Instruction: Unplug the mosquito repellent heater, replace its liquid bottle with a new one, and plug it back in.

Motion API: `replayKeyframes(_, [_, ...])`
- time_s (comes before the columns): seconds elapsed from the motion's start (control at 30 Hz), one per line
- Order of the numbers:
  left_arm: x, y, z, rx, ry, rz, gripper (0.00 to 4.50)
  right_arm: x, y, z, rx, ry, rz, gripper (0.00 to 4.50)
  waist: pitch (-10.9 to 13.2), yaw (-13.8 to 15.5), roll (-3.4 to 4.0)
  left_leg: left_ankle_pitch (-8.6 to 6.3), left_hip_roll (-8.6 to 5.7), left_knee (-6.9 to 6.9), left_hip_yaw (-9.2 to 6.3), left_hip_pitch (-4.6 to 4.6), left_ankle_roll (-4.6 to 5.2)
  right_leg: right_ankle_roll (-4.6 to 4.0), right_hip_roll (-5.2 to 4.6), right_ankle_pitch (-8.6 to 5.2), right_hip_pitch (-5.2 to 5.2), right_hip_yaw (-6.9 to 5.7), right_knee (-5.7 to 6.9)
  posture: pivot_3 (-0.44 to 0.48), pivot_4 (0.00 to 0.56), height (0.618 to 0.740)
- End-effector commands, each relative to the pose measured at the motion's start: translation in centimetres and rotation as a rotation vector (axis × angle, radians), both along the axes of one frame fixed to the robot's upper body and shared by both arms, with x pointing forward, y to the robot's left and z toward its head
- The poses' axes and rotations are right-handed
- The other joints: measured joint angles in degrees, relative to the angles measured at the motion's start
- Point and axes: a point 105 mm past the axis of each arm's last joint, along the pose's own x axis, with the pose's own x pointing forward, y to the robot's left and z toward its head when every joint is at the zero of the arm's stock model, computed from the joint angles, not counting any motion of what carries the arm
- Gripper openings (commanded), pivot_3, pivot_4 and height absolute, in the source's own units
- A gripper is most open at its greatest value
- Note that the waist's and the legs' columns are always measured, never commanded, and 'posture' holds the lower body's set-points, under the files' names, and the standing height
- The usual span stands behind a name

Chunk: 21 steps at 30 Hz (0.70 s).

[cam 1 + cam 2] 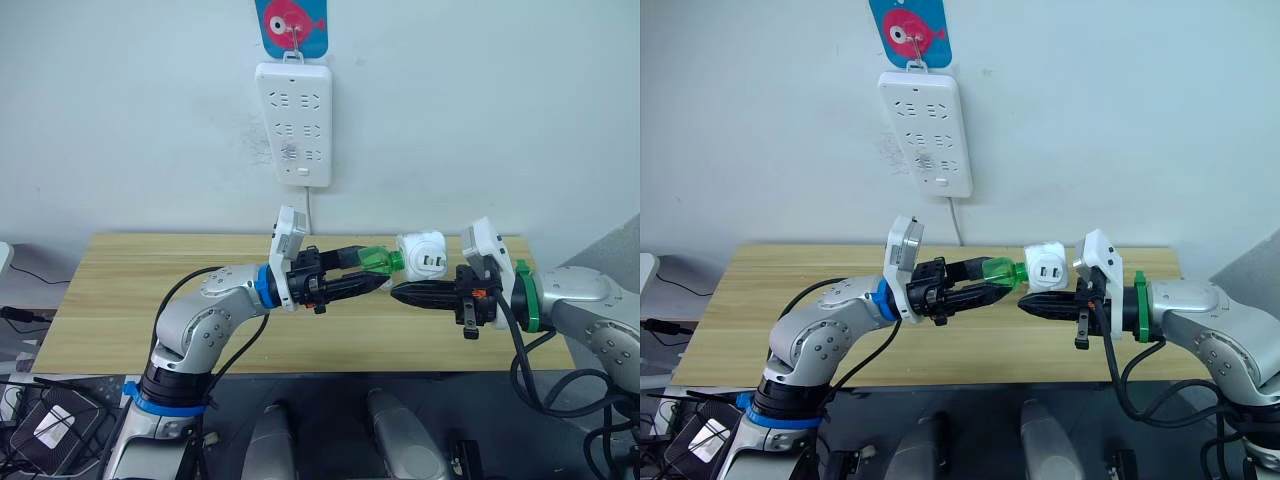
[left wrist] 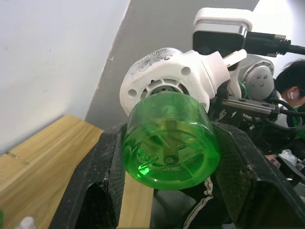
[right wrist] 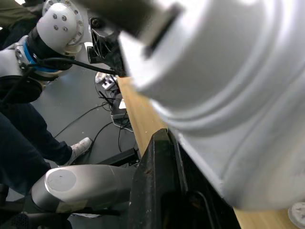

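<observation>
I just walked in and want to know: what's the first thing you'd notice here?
Right in the middle, above the wooden table, two robot grippers meet. The left gripper squeezes a bright green bottle joined to the white heater, which is beside the right gripper. Behind, a white power strip hangs on the wall.

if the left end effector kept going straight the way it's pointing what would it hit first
Probably the white heater: the left end effector grips the green bottle, whose top already meets the heater beside the right end effector.
</observation>
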Motion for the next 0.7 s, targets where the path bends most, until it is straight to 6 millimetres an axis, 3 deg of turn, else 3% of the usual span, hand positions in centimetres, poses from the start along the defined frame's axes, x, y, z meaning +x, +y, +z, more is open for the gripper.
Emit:
replayKeyframes(0.03, [-0.4,-0.3,0.6,-0.022,-0.056,-0.019,2.28,-0.1,-0.2,0.1,-0.030,-0.062,0.021,0.00,0.00,-0.01,0.00,0.00,0.00,0.00,0.00,0.00,0.00,0.00,0.00,0.00,0.00,0.01,0.00,-0.258,0.245,0.736])
replayKeyframes(0.47, [-0.1,-0.4,0.5,-0.025,-0.085,0.011,2.28,0.7,-1.3,-1.5,-0.114,-0.132,0.029,0.00,0.00,-0.01,0.00,0.00,0.00,0.01,-0.01,0.02,0.00,0.00,0.00,0.00,0.03,-0.01,0.01,-0.250,0.238,0.736])
replayKeyframes(0.7, [-0.2,-0.2,1.1,-0.042,-0.140,0.030,2.28,1.6,-3.4,-2.2,-0.186,-0.166,-0.018,0.00,0.00,-0.02,0.00,0.00,-0.01,0.03,0.00,0.06,0.00,0.00,-0.01,0.01,0.08,0.00,0.01,-0.255,0.231,0.736])
